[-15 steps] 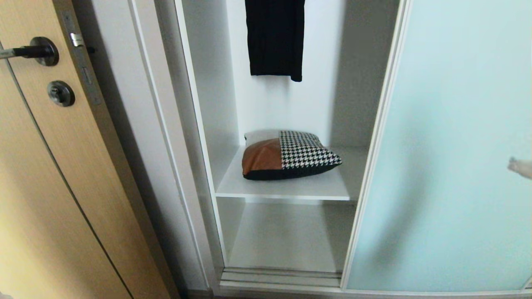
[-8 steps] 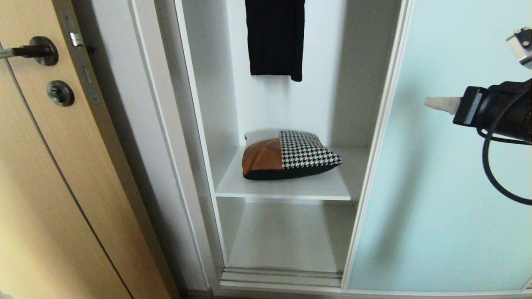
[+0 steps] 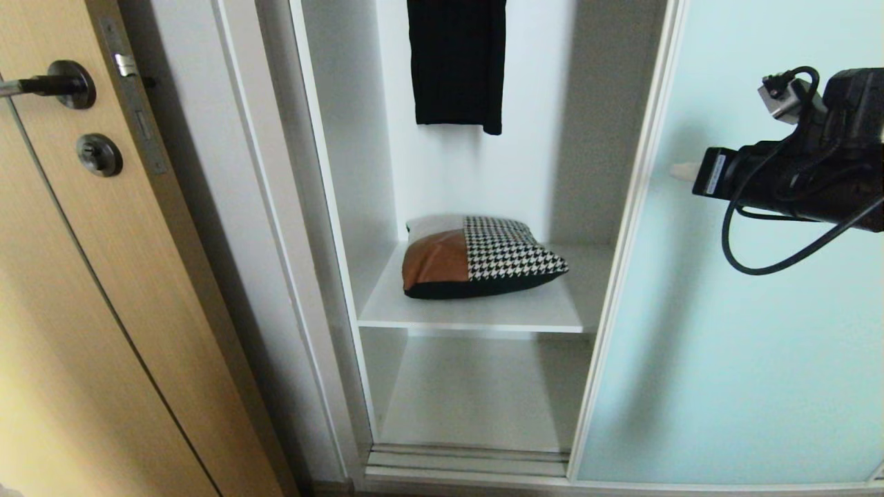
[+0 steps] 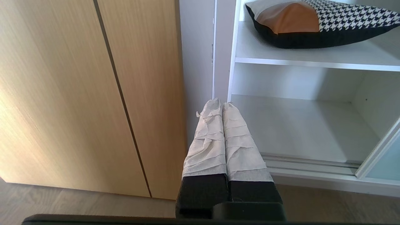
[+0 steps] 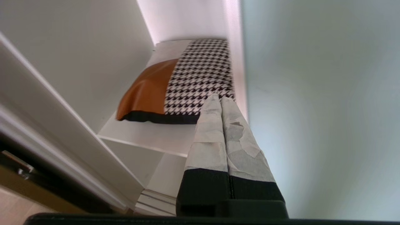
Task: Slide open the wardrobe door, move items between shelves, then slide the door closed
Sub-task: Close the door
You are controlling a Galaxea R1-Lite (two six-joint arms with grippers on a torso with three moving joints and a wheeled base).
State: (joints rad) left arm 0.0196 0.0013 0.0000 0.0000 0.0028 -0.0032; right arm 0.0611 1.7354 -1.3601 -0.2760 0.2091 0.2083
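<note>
The frosted aqua sliding wardrobe door (image 3: 746,290) stands slid to the right, leaving the left bay uncovered. A patchwork cushion (image 3: 476,257) (image 5: 184,84) (image 4: 315,22) lies on the upper white shelf (image 3: 476,314); the lower shelf (image 3: 476,393) (image 4: 300,128) is bare. My right gripper (image 3: 680,171) (image 5: 220,100) is shut and empty, held slanting down in front of the glass panel, its tips close to the door's left frame (image 3: 632,207). My left gripper (image 4: 221,102) is shut and empty, low near the wardrobe's left post.
A black garment (image 3: 457,65) hangs above the cushion. A light wood hinged door (image 3: 83,290) with a lever handle (image 3: 48,84) stands to the left. The wardrobe's floor track (image 3: 469,461) runs along the bottom.
My right arm has come down into the head view from the right edge and moved left across the glass panel toward the door's frame. Cushion, door and left gripper have not moved.
</note>
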